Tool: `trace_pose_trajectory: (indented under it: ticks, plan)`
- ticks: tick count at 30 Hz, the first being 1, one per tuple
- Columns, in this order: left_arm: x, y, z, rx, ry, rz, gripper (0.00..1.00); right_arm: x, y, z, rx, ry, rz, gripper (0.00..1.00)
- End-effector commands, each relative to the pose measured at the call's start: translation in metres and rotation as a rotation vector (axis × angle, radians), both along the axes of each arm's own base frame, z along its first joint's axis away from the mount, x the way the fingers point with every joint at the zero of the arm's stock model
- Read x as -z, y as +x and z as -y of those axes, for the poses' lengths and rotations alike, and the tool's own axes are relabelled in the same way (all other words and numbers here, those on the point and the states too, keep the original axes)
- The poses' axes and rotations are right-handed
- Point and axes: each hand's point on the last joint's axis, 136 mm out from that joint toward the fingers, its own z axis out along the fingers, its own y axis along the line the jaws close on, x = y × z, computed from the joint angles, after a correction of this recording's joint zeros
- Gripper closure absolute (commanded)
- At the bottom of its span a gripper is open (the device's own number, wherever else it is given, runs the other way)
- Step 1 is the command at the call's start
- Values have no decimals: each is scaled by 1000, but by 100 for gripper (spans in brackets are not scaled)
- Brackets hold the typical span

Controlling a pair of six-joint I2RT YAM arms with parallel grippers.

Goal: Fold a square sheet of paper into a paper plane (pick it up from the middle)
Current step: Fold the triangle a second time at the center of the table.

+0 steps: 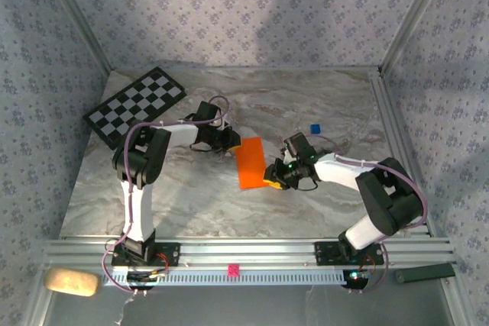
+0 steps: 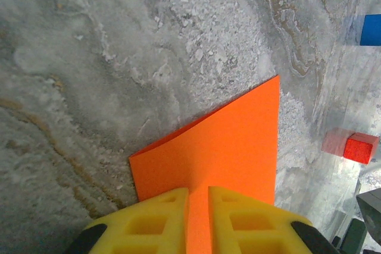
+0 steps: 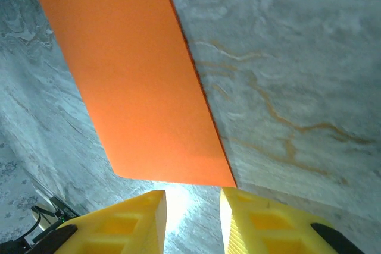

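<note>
Spanning the floor of the walled cell, the grey marbled table (image 1: 191, 204) carries an orange sheet of paper (image 1: 250, 163) near its middle, and everything else is placed from that sheet. Well off to the sheet's upper left in the overhead view, a black-and-white checkerboard (image 1: 136, 106) lies flat, turned at an angle. The left gripper (image 1: 228, 143) meets the sheet at its upper left corner. Its wrist camera shows the yellow fingers (image 2: 161, 218) pressed onto the paper, a strip of orange showing between them. The right gripper (image 1: 273, 179) sits at the sheet's lower right corner. Seen from its own wrist camera, its fingers stand a little apart with bare table in the gap, and the sheet's short edge lies just past the tips, not between them. The sheet itself reads as an oblong, longer than wide, slightly tilted. A small blue cube (image 1: 315, 128) rests to the sheet's upper right, well apart. In the left wrist view a small red cube (image 2: 361, 148) sits near the sheet's right edge.
</note>
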Motion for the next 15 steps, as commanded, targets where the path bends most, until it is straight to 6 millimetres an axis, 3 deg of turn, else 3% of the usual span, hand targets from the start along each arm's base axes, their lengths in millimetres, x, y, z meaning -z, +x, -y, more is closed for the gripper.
trace_pose_trajectory:
  ticks: [1,8,15]
  plan:
    - [28,-8,-9,-8,68,-63,84,9,-11,4,45,-15,-60,69]
    - [29,-9,-8,-3,64,-69,84,18,-5,3,82,-21,-69,68]
    - [29,-11,-8,1,59,-76,84,9,9,-10,94,48,-35,72]
